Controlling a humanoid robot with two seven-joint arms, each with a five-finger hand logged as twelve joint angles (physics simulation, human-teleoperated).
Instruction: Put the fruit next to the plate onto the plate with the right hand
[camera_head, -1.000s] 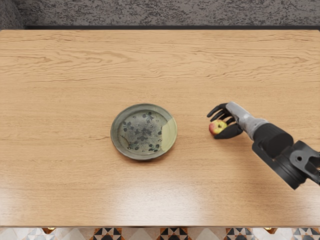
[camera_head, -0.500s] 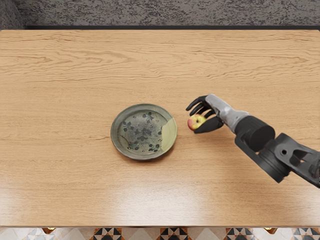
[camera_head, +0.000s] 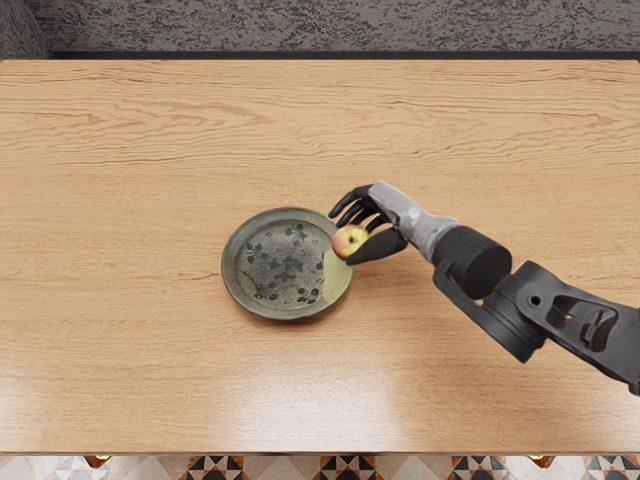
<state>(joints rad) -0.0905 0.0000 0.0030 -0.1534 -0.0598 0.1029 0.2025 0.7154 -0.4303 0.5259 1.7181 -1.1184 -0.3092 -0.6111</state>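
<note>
A small red-and-yellow apple (camera_head: 349, 241) is held in my right hand (camera_head: 361, 227), whose dark fingers are curled around it. The hand and apple hover at the right rim of the round greenish plate (camera_head: 262, 286) with a dark flower pattern, which lies near the table's middle. My right arm reaches in from the lower right edge of the head view. Whether the apple touches the plate's rim I cannot tell. The left arm does not show.
The plate rests on a wide wooden table (camera_head: 150, 150) that fills the view. A dark wall runs along its far edge, and a patterned floor shows below the near edge.
My right hand has carried the apple leftwards from a spot well right of the plate to the plate's right rim. The plate has not moved.
</note>
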